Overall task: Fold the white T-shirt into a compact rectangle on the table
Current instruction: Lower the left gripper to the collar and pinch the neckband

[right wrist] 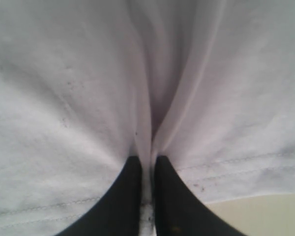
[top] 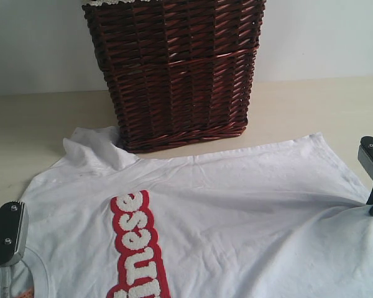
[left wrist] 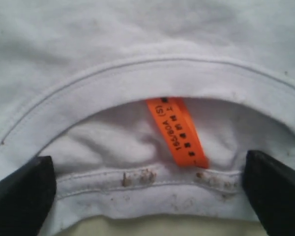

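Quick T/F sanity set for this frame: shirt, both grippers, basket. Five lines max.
1. The right gripper is shut on the white T-shirt at its hem. True.
2. The left gripper is clamped on the collar. False: its fingers stand open, with the orange neck tag between them.
3. The shirt is already folded into a rectangle. False: it lies spread out on the table.
4. A dark wicker basket stands behind the shirt. True.
5. The red band faces up. True.
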Controlling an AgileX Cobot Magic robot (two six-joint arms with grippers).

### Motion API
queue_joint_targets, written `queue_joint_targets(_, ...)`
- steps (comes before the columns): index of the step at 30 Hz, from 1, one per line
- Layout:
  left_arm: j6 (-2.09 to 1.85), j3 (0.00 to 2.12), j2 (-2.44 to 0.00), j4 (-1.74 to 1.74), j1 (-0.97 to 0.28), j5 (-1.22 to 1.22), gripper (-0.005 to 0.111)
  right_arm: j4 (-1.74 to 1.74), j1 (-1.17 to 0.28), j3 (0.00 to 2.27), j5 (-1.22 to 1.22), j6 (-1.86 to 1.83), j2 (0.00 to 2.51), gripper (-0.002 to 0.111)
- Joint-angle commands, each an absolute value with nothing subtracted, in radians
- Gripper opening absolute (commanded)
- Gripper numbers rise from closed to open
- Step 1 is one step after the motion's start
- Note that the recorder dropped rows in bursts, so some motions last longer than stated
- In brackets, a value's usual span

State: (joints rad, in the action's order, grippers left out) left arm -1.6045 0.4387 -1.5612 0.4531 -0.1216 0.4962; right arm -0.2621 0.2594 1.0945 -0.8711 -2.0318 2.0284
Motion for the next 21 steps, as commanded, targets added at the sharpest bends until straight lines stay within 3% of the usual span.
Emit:
queue_joint_targets(1, -1.645, 0.419, -1.591, 0.405, -0.13, 0.494, 0.104, -0.151, 0.262, 1.043, -0.797, -2.029, 2.109, 0.0)
queue_joint_targets(13, -1.404, 0.621, -1.497, 0.407, -0.13, 0.835, 0.104, -0.151, 0.262, 1.043, -0.797, -2.029, 2.109, 0.0)
queue_joint_targets(21, -1.406, 0.534, -1.501, 0.401, -0.13, 0.83, 0.104, -0.151, 0.262, 1.043, -0.797, -2.029, 2.109, 0.0)
